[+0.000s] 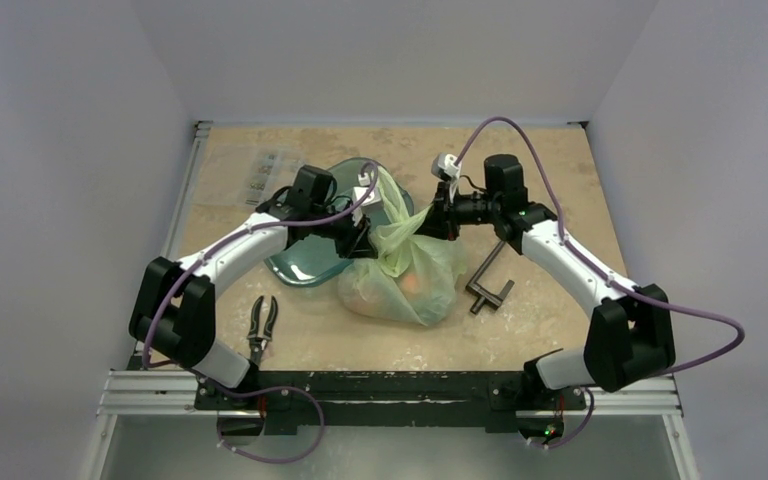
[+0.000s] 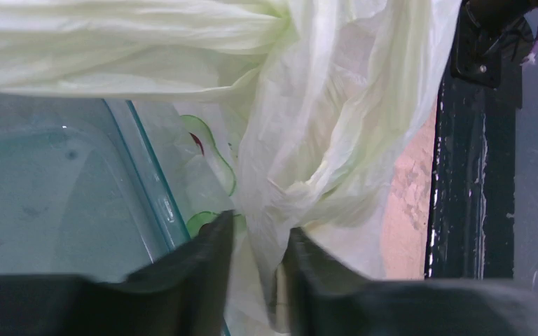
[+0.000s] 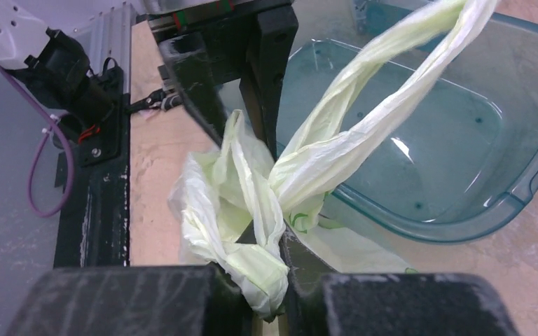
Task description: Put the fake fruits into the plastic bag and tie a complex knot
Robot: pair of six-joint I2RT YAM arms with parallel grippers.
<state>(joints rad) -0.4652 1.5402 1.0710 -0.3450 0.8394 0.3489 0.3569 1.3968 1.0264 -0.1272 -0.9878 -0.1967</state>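
The pale green plastic bag (image 1: 400,278) lies at the table's middle, bulging. An orange-red fruit (image 1: 416,286) shows through its film; the other fruits are hidden inside. The bag's neck is gathered and twisted into strands (image 3: 336,140). One strand rises towards the left arm (image 1: 385,195). My left gripper (image 1: 363,240) sits at the neck's left side, its jaws (image 2: 256,245) nearly closed on a fold of bag (image 2: 322,105). My right gripper (image 1: 424,225) is at the neck's right side, shut (image 3: 266,280) on a bunched piece of bag (image 3: 210,203).
A translucent teal tub (image 1: 300,268) stands left of the bag under my left gripper, and shows in both wrist views (image 2: 147,175) (image 3: 462,224). Pliers (image 1: 262,325) lie near front left. A black clamp (image 1: 487,282) lies right of the bag. A clear packet (image 1: 265,175) lies back left.
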